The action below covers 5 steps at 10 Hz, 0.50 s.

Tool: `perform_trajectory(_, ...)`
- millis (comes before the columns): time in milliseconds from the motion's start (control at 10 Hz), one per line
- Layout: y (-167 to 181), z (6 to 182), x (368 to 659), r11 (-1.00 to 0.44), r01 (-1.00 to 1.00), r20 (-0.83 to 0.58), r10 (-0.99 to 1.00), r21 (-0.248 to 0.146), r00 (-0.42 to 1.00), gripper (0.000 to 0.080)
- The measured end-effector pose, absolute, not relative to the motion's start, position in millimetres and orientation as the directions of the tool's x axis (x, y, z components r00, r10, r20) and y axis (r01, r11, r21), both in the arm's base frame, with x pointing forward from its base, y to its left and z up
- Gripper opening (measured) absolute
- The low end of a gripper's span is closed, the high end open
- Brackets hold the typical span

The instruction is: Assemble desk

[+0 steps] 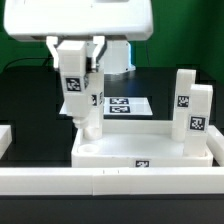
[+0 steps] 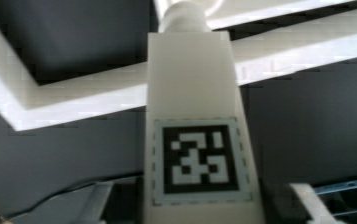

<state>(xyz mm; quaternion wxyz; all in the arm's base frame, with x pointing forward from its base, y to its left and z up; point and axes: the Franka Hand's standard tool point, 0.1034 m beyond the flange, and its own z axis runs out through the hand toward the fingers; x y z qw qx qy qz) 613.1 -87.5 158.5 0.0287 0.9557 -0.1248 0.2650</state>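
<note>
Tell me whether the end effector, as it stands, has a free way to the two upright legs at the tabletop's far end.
Probably not yet: the end effector is shut on a leg; the two upright legs stand unobstructed above.

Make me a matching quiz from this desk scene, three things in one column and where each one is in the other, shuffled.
Things:
1. held leg
2. two standing legs
3. marker board

Places:
A. flat on the table behind the tabletop
B. in the gripper, lower end at the tabletop's corner on the exterior view's left
C. upright on the tabletop at the exterior view's right

Pairs: 1-B, 2-C, 3-A
</note>
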Motion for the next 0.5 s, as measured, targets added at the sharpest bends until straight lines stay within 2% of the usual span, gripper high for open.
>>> perform_trajectory(100,-95.9,159.4,610.7,-0.964,-0.265,0.584,-0.197,0.033,0.788,0.0285)
perform_trajectory(500,-87.3,145.8,607.0,-0.965,-0.261,0.575,-0.193,0.037,0.795,0.0285)
